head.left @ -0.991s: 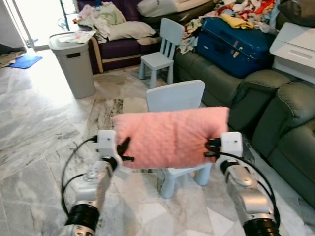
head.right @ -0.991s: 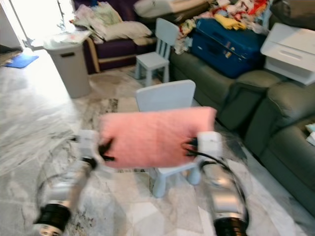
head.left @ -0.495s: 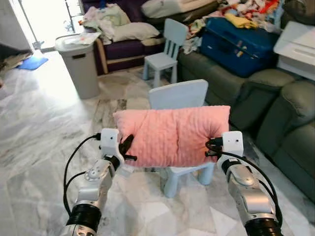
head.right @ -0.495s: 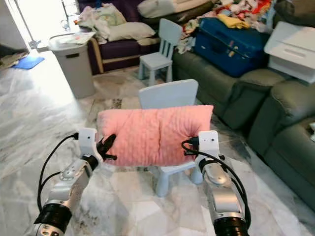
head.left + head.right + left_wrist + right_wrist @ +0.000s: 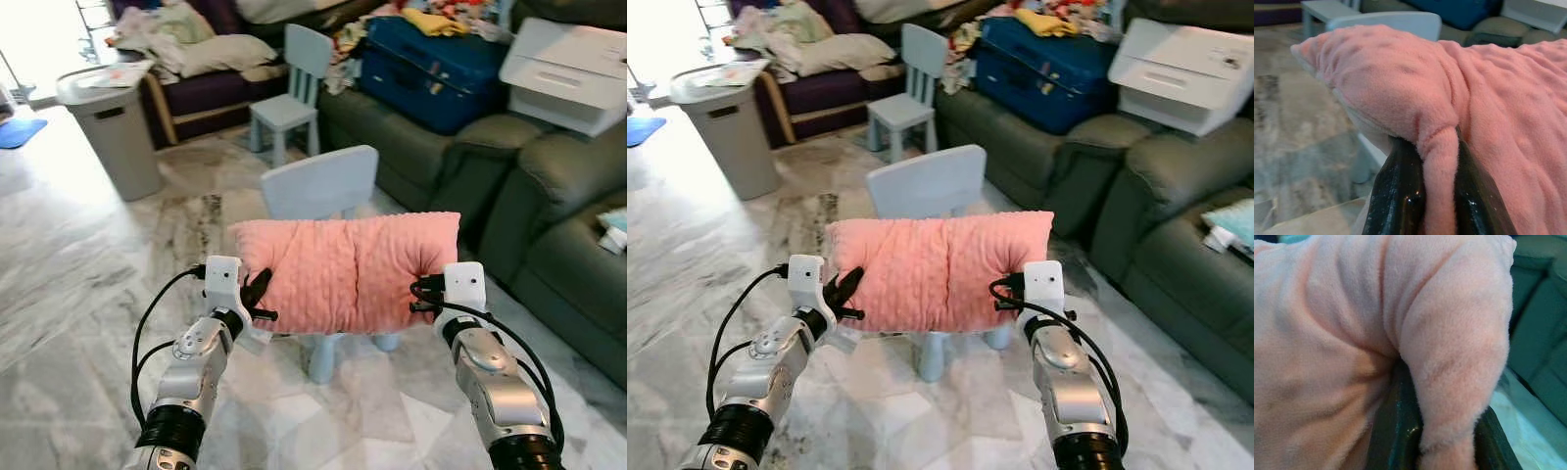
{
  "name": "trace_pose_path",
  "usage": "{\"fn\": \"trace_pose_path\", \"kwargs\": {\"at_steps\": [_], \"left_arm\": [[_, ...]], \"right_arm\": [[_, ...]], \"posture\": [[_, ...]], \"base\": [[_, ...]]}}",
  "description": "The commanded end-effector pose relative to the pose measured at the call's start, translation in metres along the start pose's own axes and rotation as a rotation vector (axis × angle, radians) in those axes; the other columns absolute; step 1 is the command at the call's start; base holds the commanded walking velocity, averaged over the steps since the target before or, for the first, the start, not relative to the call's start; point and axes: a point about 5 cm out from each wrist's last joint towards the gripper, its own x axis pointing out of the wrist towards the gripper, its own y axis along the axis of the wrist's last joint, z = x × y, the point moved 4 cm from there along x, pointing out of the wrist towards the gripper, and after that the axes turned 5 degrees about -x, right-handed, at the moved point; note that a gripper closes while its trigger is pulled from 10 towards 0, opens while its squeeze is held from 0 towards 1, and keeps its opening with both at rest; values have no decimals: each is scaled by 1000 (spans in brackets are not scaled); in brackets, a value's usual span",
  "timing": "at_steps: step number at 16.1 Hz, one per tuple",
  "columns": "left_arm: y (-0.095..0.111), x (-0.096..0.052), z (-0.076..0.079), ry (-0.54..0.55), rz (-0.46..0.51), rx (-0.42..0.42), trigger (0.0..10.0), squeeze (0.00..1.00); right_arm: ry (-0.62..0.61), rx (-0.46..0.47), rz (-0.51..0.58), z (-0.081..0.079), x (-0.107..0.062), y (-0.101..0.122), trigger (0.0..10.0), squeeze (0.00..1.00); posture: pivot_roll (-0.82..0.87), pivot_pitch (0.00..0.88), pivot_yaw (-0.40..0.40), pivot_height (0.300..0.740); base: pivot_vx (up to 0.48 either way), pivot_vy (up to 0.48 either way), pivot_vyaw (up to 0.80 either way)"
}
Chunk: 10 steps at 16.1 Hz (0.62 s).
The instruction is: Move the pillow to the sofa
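I hold a pink textured pillow (image 5: 348, 271) out in front of me, level, above a small light-blue chair (image 5: 319, 188). My left gripper (image 5: 257, 302) is shut on the pillow's left edge, and my right gripper (image 5: 419, 294) is shut on its right edge. In the left wrist view a fold of the pillow (image 5: 1440, 147) is pinched between two black fingers (image 5: 1400, 196). The right wrist view shows the same pinch on the pillow (image 5: 1449, 382). A dark green sofa (image 5: 549, 196) stands ahead to the right.
A blue suitcase (image 5: 441, 59) and a white drawer unit (image 5: 568, 59) lie on the sofa's back part, with clothes piled behind. A second light-blue chair (image 5: 289, 93) and a grey bin (image 5: 108, 132) stand farther back. A purple couch (image 5: 196, 88) holds laundry. Marble floor lies to the left.
The camera has turned right, so the sofa shows more and the bin has shifted left. Both grippers stay shut on the pillow, held at the same height.
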Motion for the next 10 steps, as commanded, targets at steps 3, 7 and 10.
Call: {"fn": "trace_pose_path", "kwargs": {"at_steps": [3, 7, 10], "left_arm": [[3, -1, 0, -15, 5, 7, 10000, 0], [2, -1, 0, -21, -3, 7, 10000, 0], [0, -1, 2, -30, -9, 4, 10000, 0]], "right_arm": [[-2, 0, 33, 0, 0, 10, 10000, 0], [-1, 0, 34, 0, 0, 10, 10000, 0], [-1, 2, 35, -1, 0, 10, 10000, 0]], "posture": [[-90, 16, 8, 740], [-90, 16, 8, 740], [-90, 16, 8, 740]], "base": [[175, 0, -769], [274, 0, -769], [276, 0, -765]]}}
